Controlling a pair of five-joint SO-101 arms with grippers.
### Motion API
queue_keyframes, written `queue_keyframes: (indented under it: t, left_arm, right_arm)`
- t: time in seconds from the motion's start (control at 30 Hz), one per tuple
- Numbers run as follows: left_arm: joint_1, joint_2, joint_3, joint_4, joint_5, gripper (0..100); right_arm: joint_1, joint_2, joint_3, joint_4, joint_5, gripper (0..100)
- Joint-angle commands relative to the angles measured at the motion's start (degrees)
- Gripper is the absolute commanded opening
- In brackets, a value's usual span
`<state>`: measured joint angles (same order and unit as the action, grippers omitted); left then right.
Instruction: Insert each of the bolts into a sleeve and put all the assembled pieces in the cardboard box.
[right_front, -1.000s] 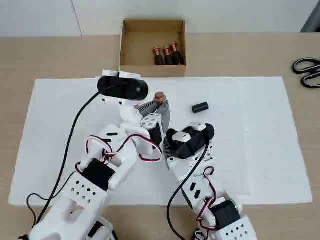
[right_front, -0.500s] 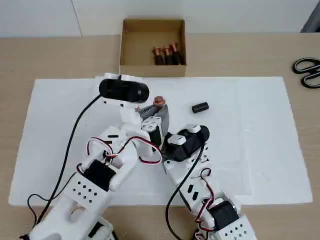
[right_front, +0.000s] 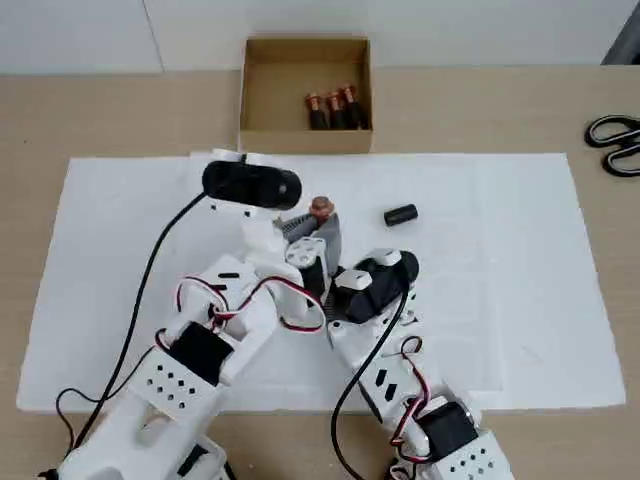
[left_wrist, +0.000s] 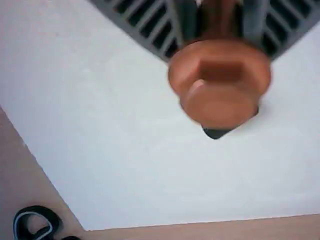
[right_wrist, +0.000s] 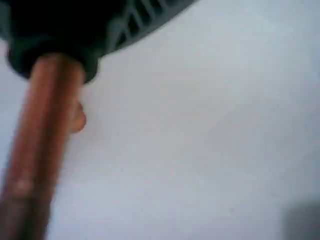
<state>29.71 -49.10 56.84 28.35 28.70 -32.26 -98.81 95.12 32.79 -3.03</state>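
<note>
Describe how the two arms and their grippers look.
The left arm and right arm are white plastic links with black servo blocks, looped red, white and black wires, and rows of small holes near the base. Each wrist carries a black camera trailing a black cable. The left gripper and right gripper have grey fingers with slotted ribbing.

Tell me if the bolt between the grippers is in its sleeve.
Partly in. The right wrist view shows the bolt entering the black sleeve, with much of its copper shank outside.
</note>
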Motion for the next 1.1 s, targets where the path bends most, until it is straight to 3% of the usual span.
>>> queue_keyframes:
  t: [0.0,1.07]
  left_arm:
    - [1.85,-1.85,-0.4,-1.58,-0.09,1]
    - [2.02,-1.93,12.18,-1.58,-0.09,1]
  right_arm:
    - [-0.31,-1.01,-0.62,-0.48,-0.44,0.4]
    - [-0.31,-1.1,-0.53,-0.48,-0.44,0.4]
